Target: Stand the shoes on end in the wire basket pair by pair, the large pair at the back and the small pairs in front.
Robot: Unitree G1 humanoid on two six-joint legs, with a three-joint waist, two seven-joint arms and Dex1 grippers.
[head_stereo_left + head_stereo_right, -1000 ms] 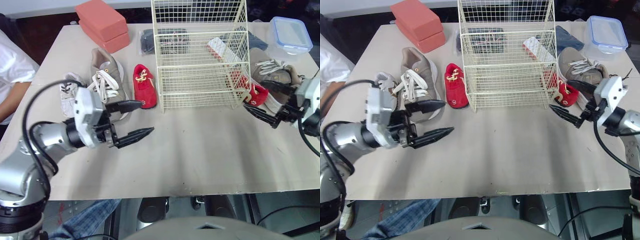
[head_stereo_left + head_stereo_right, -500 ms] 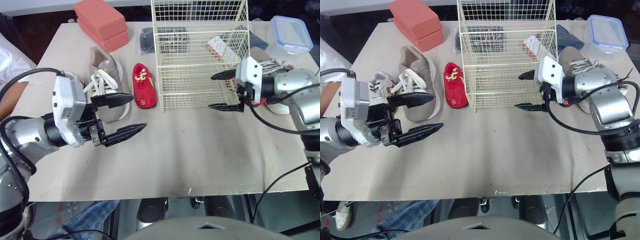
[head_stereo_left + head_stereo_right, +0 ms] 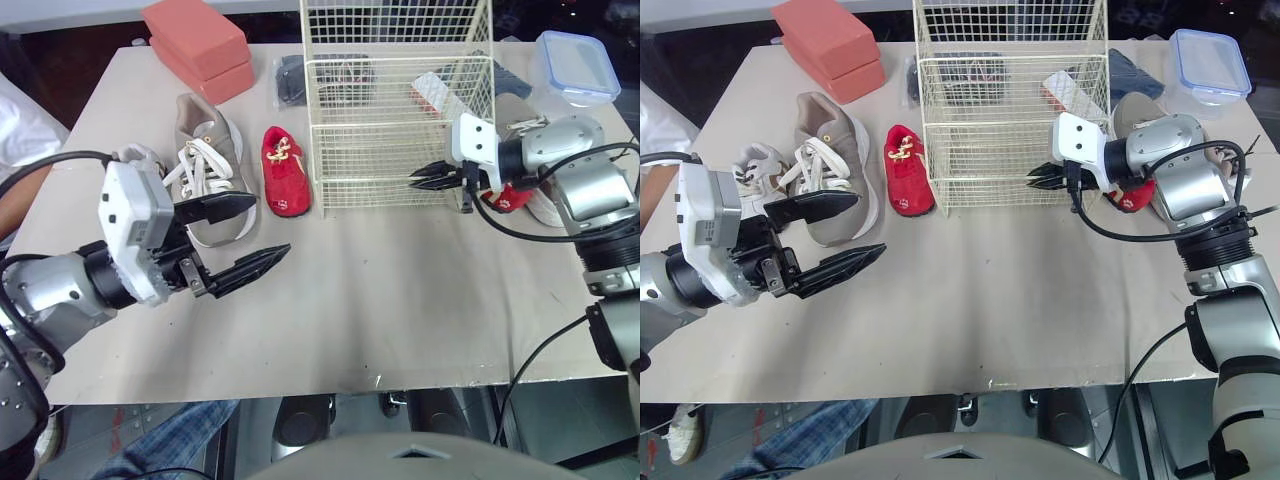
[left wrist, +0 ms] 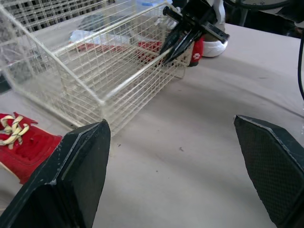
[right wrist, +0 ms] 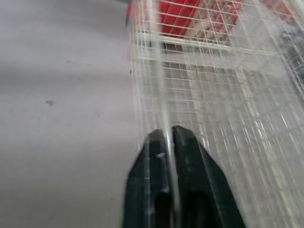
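Note:
The cream wire basket (image 3: 395,110) stands at the back middle of the table. My right gripper (image 3: 420,177) is shut on a wire at its lower front right edge; the wire runs between the fingers (image 5: 187,147). My left gripper (image 3: 270,227) hangs open over bare table, just in front of a large beige shoe (image 3: 205,160). Beside that shoe lie a small red shoe (image 3: 283,170) and a small white shoe (image 3: 135,165). A second red shoe (image 3: 505,197) and a second large beige shoe (image 3: 545,140) lie right of the basket, partly hidden by my right arm.
Two pink bricks (image 3: 195,45) are stacked at the back left. A clear box with a blue lid (image 3: 580,65) sits at the back right. Dark folded cloths lie behind the basket. A person's white sleeve (image 3: 20,120) shows at the left edge.
My right arm swung in from the table's right edge to the basket's front, and its fingers closed on the wire. The left gripper stayed open and shifted slightly left.

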